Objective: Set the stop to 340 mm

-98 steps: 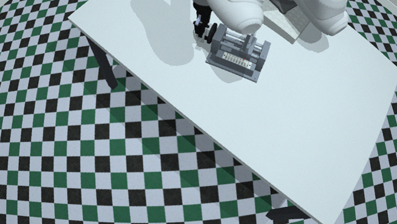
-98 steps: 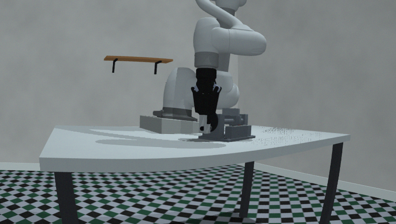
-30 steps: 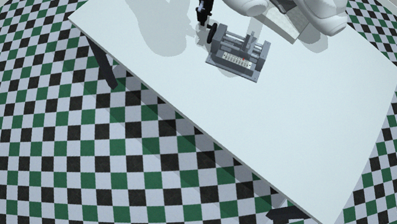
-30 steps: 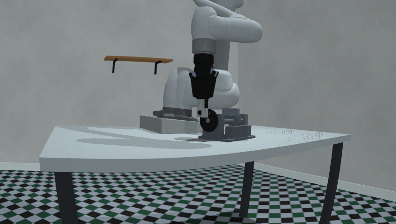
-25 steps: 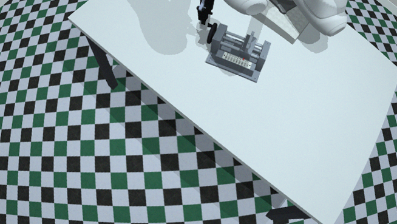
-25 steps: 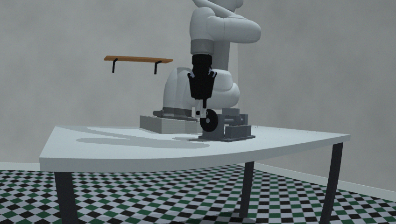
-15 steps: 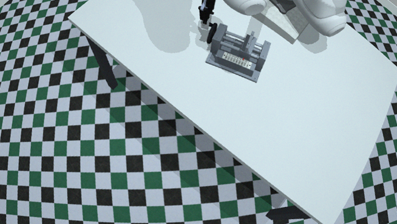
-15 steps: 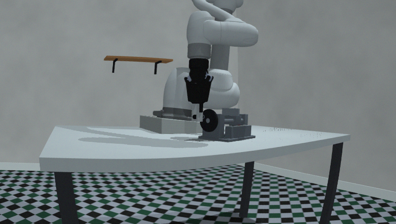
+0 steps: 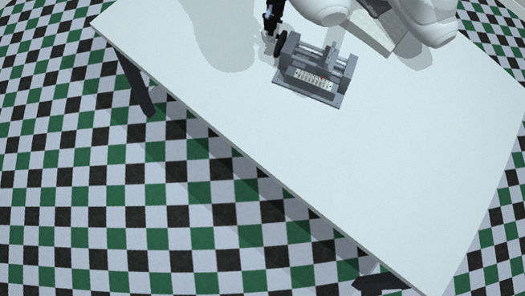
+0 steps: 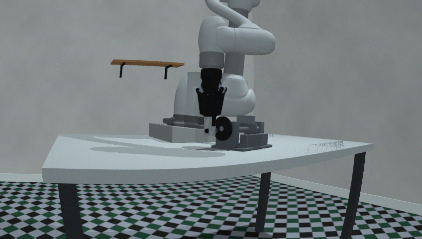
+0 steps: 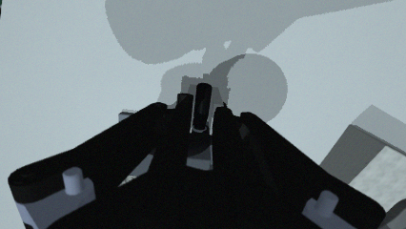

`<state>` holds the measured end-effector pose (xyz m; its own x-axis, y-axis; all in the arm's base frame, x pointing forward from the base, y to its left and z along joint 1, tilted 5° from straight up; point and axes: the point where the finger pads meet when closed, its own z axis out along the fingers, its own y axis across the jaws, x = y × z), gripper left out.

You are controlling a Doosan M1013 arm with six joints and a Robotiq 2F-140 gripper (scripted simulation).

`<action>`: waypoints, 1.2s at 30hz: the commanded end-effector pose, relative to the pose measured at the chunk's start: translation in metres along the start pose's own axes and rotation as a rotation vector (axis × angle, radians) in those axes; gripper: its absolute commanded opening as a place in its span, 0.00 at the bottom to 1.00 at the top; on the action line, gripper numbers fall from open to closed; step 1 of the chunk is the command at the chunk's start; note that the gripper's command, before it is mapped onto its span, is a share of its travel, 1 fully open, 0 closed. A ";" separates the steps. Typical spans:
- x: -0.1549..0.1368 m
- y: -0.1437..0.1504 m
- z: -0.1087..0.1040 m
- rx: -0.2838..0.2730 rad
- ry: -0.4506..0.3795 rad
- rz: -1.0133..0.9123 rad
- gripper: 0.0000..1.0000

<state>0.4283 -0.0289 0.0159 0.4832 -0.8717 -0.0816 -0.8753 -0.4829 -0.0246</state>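
1. Stop fixture [image 9: 316, 70] sits on table [image 9: 398, 169], near the arm's base; handwheel [image 10: 223, 128] on its end.
2. Gripper [image 11: 200, 125] pinched narrow on crank knob [image 11: 202, 102].
3. Knob: small, rigid, likely smooth; grip it square, mid-length.
4. Expect light turning load; scale too small to read.

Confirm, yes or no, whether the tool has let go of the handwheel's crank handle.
No. In the wrist view the tool is shut on the black crank handle, a finger on each side.
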 end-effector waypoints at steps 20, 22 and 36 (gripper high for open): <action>0.000 -0.016 0.018 0.001 0.000 0.000 0.04; 0.000 -0.020 0.020 0.001 0.000 0.000 0.04; 0.000 -0.048 0.014 0.001 0.000 0.000 0.04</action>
<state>0.4675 -0.0058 0.0017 0.4822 -0.8723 -0.0817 -0.8759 -0.4819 -0.0245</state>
